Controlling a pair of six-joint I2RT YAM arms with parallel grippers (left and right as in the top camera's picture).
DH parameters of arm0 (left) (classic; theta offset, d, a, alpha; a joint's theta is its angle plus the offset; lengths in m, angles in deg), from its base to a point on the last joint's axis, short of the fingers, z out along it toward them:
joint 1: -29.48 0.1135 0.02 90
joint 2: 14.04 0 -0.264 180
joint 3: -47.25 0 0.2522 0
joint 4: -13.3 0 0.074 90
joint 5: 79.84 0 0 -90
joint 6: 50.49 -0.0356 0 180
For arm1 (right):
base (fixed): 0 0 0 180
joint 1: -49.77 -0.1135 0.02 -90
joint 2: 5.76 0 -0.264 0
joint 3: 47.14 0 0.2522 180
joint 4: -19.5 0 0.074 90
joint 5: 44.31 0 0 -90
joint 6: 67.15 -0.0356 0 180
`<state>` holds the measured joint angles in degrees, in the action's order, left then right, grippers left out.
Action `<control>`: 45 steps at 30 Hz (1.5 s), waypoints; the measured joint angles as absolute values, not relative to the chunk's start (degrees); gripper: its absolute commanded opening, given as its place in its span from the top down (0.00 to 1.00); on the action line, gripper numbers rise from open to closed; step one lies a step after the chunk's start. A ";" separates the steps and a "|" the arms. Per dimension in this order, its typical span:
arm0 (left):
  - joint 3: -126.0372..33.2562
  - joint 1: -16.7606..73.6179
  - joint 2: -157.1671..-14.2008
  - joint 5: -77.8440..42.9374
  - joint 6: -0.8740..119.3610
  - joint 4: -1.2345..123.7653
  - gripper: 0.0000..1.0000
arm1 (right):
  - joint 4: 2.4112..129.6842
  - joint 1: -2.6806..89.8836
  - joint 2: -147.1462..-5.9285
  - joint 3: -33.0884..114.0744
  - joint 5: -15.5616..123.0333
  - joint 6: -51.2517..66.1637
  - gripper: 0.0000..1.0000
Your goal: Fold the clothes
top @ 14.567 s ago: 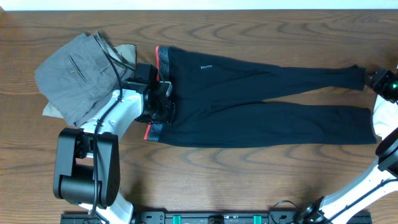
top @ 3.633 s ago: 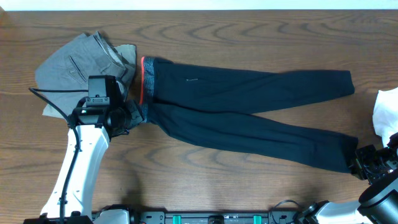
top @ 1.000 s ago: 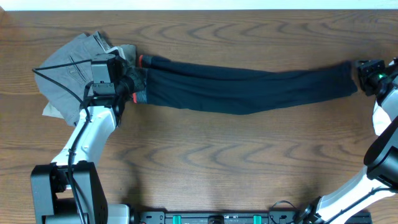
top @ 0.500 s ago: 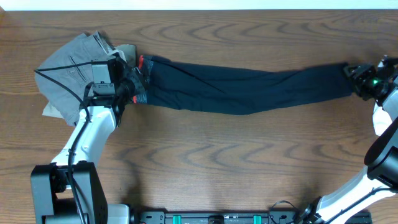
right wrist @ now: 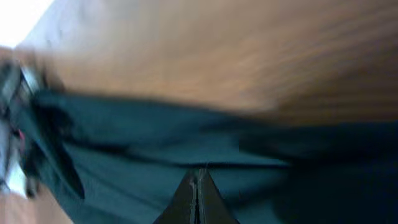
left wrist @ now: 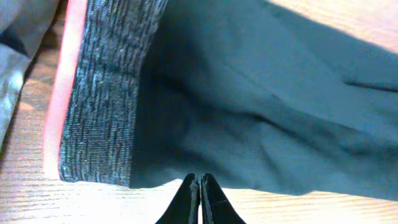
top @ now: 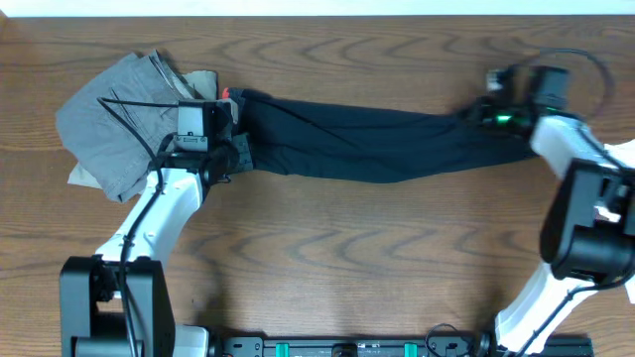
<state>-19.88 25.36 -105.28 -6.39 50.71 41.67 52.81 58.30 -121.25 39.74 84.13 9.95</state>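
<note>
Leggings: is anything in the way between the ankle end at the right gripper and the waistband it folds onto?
Nothing visible. Between the right gripper and the waistband lie only the leggings themselves on the table. The grey trousers sit beyond the waistband, outside that path.

No lettering, brand or number can be read on the leggings point(top: 377, 144) or anywhere else here.

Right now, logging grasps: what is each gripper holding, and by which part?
Left gripper is shut and empty above the leggings beside the waistband; right gripper looks shut and empty above them, though blurred.
</note>
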 measured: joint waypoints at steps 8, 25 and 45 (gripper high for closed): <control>-19.88 25.34 -113.17 -5.72 49.48 40.80 0.94 | 60.53 44.71 -121.27 39.80 71.69 14.71 0.99; -19.88 25.34 -115.86 -5.26 48.19 40.27 0.94 | 64.16 39.61 -121.31 39.80 76.50 31.59 0.69; -19.88 25.34 -115.86 -4.86 48.19 40.25 0.94 | 62.06 32.86 -118.73 39.80 70.73 48.90 0.50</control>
